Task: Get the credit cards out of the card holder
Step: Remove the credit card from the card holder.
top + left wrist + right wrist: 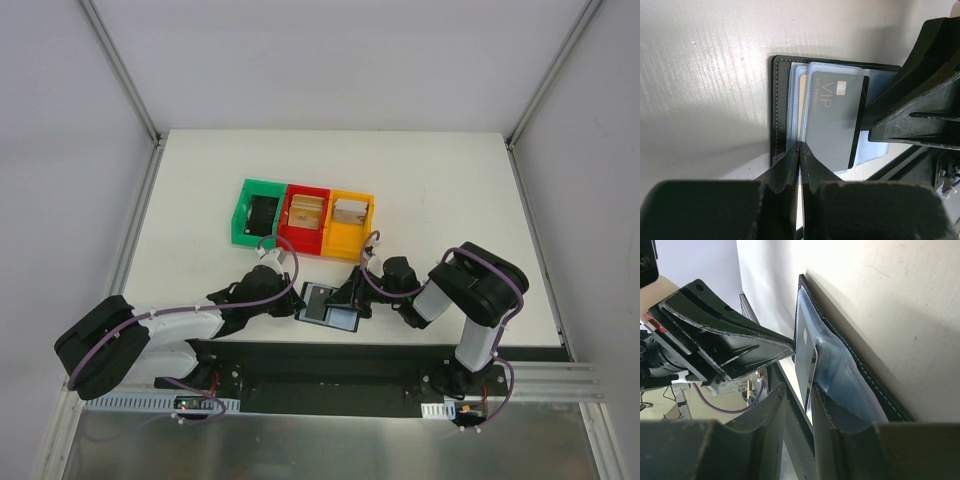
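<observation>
The black card holder (330, 312) lies open near the table's front edge, between my two grippers. In the left wrist view a grey credit card marked VIP (832, 120) sticks partly out of its clear sleeves. The tan-gold edge of another card (802, 107) shows beside it. My left gripper (800, 145) is shut, tips at the holder's near edge (775, 100); I cannot tell whether they pinch a sleeve. My right gripper (799, 390) is open, and the grey card's corner (804, 352) stands between its fingers, against the right one.
Green (243, 215), red (305, 237) and orange (347, 243) bins stand in a row just behind the holder. The green one holds something dark, and each of the other two a pale card. The two grippers (298, 298) (351, 298) nearly touch over the holder.
</observation>
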`<act>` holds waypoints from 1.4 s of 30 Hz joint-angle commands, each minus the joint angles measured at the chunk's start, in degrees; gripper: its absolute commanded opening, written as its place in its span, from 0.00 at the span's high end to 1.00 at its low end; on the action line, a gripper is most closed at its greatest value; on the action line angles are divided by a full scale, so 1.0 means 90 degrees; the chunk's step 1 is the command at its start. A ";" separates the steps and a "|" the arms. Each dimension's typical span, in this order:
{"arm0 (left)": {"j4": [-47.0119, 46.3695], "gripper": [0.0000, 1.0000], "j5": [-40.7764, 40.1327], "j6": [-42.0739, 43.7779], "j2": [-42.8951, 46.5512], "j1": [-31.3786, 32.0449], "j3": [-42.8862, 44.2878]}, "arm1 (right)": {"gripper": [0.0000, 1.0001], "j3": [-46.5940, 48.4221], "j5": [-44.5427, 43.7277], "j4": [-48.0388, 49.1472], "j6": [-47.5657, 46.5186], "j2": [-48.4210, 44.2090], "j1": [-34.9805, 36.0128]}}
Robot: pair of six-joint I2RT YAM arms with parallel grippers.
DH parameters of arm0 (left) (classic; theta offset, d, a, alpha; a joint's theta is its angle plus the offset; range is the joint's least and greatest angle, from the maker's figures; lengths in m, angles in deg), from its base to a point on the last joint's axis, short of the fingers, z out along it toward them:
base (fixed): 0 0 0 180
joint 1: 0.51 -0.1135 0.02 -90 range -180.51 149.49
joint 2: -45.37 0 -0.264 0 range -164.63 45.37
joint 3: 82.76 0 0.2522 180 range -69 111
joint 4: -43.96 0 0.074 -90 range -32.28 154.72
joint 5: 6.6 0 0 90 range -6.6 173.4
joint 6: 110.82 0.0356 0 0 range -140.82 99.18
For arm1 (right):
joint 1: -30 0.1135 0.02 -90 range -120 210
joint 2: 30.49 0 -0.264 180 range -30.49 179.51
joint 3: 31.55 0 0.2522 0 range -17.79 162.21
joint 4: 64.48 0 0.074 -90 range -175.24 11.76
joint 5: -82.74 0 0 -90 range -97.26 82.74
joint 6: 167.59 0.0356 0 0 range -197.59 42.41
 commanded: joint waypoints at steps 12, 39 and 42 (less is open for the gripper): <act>-0.0033 1.00 -0.0171 0.0000 0.0088 0.0083 -0.0034 | 0.88 -0.0010 -0.0025 0.0136 -0.0071 -0.0097 -0.0075; -0.0228 1.00 -0.0142 -0.0205 -0.0019 0.0093 -0.0161 | 0.61 -0.0108 0.0189 0.0098 -0.0100 -0.0204 -0.0231; -0.0345 1.00 -0.0063 -0.0303 -0.0116 0.0083 -0.0170 | 0.61 -0.0049 0.0189 0.0010 -0.0110 -0.0194 -0.0231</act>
